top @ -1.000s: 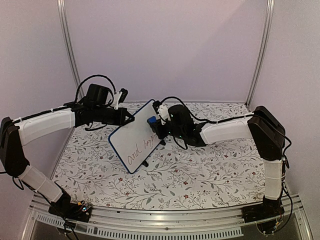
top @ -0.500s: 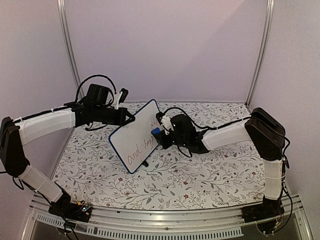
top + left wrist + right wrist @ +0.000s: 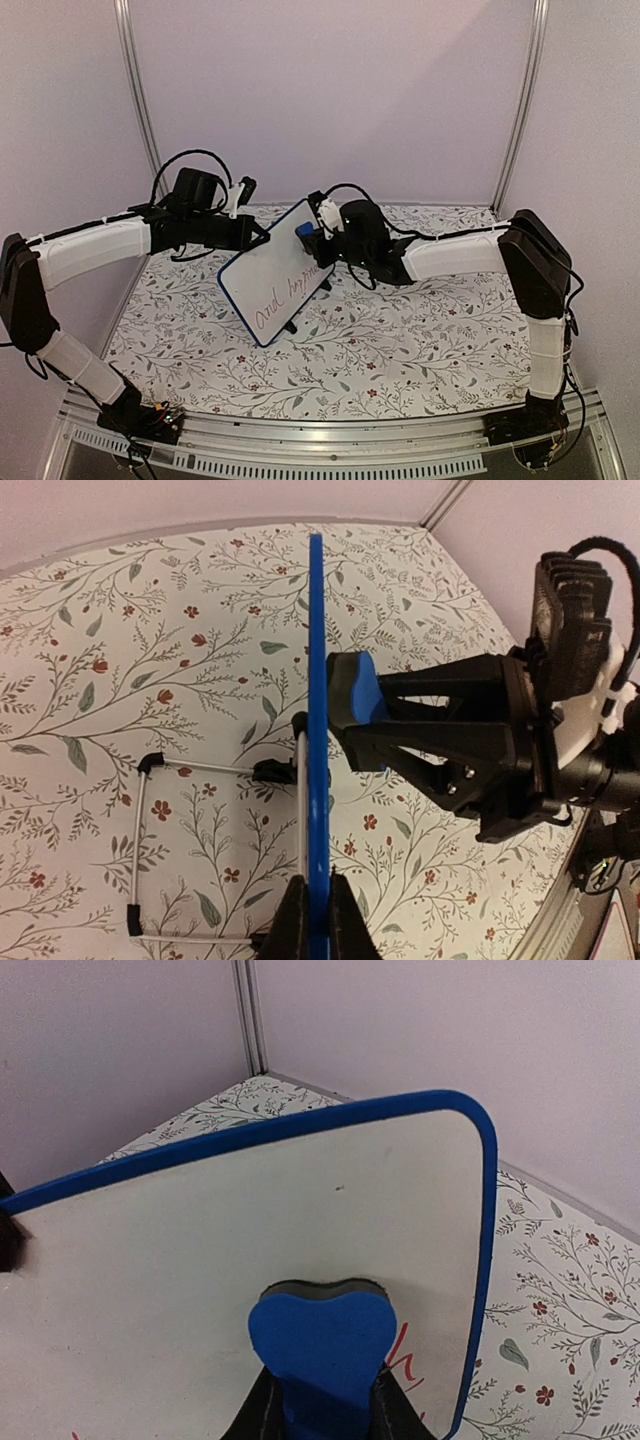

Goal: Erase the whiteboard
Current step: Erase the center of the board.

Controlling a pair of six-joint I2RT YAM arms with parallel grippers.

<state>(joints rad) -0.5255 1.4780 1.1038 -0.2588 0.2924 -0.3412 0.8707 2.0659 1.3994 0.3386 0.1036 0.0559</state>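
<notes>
One whiteboard [image 3: 275, 280] stood tilted over the floral table [image 3: 400, 340], its upper edge pinched in my left gripper [image 3: 262, 237]. One blue eraser [image 3: 304, 230], clamped in my right gripper [image 3: 312, 238], pressed against its top corner.

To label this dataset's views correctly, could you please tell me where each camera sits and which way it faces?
Top external: above and behind the bases, looking down over the floral table; left arm and right arm show, meeting at the whiteboard.
Left wrist: on the left arm, sighting along the whiteboard's blue edge; the left gripper pinches it at bottom.
Right wrist: on the right arm, facing the whiteboard's white face; the right gripper holds the blue eraser.
Shared: all three show the whiteboard and blue eraser.
</notes>
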